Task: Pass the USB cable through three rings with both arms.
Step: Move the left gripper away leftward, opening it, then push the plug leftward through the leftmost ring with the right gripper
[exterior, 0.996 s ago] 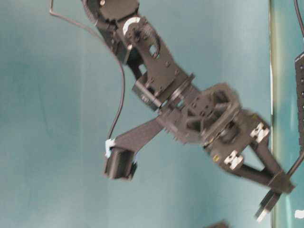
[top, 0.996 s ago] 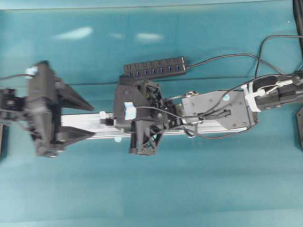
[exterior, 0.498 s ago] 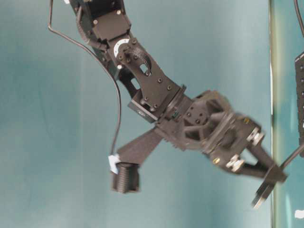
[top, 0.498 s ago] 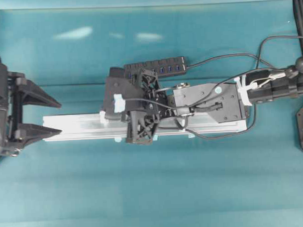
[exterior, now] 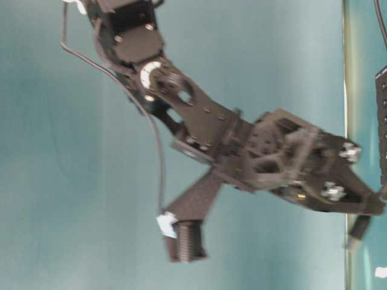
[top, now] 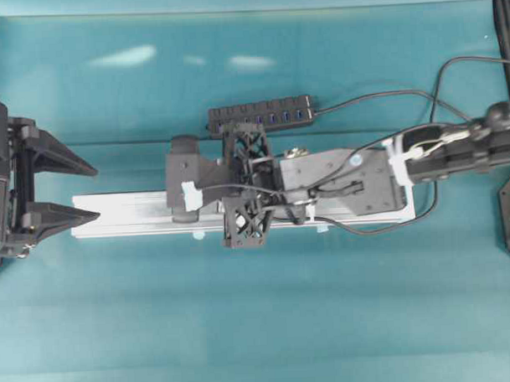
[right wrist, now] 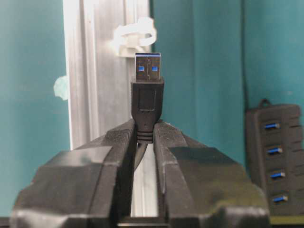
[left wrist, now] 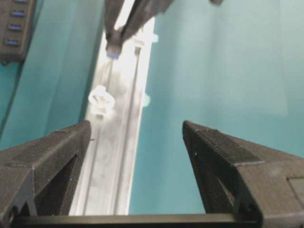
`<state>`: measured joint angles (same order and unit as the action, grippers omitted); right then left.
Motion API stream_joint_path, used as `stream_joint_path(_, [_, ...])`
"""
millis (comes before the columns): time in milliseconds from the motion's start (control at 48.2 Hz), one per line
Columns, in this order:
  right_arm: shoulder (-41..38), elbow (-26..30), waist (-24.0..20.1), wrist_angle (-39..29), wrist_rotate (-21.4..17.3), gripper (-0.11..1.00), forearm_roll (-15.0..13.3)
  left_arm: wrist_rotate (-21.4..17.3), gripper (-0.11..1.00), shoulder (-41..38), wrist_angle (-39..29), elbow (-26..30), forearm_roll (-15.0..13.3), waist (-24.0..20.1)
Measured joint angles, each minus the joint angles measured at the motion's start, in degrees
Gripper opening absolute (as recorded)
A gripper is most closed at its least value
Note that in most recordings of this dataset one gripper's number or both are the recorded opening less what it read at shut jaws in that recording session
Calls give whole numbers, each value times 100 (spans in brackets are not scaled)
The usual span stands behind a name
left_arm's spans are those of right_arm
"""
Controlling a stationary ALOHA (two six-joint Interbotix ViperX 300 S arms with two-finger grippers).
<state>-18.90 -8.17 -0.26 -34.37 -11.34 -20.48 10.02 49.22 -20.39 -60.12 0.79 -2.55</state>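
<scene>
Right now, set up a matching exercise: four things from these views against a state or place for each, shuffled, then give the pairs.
Things:
1. USB plug
2. left gripper
3. hub
4. ring

States or places:
A. open, at the rail's end, holding nothing
B. upright on the rail, just ahead of the plug
C. pinched between the right gripper's fingers, tip pointing along the rail
D. flat on the table beside the rail, blue sockets showing

Pairs: 1-C, 2-A, 3-D, 4-B
</scene>
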Motion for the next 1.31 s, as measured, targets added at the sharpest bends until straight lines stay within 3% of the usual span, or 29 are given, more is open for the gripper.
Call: stream_joint_path(1308, [-580,343,158,352,9,-6,62,0,85,97,62,-18,0,0])
